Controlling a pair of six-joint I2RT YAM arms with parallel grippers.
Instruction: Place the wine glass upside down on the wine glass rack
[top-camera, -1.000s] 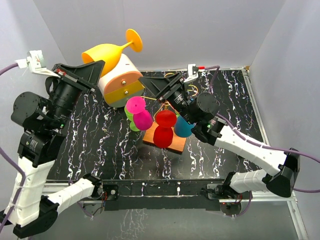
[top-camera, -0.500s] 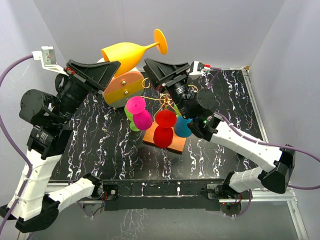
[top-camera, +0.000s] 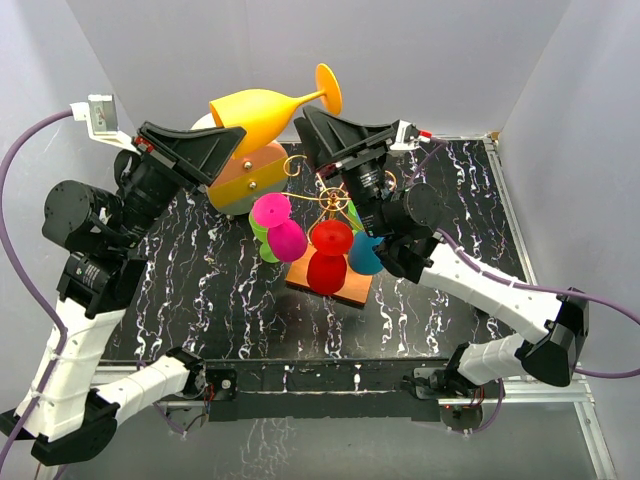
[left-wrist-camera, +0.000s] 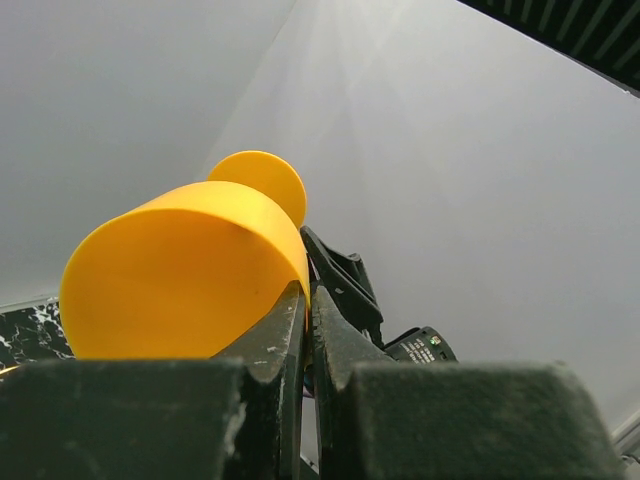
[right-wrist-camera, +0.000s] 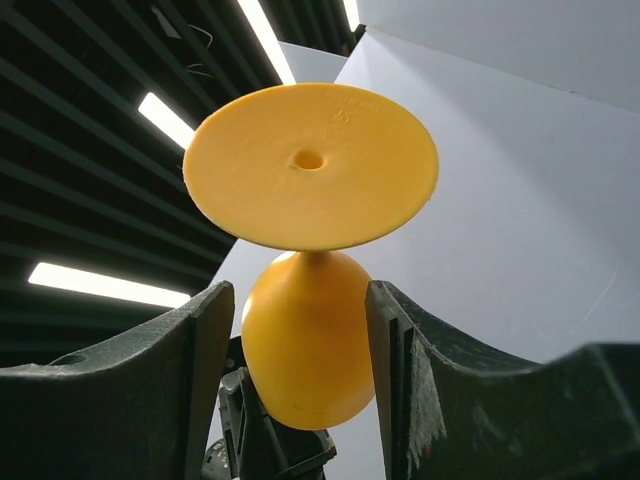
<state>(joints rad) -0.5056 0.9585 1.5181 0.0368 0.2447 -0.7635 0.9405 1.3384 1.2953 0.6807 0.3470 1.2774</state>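
Yellow wine glass (top-camera: 262, 108) hangs sideways aloft near the rack (top-camera: 333, 205), rim clenched in the left hand (top-camera: 238, 132), foot facing the released right hand (top-camera: 303, 114): a handover, I judge, needing those spread fingers to close on the stem.

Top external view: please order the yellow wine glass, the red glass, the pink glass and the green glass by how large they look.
1. Yellow wine glass, though held high, nearer the camera.
2. Red glass and pink glass: alike, not ranked.
3. Green glass, mostly hidden behind the pink one.
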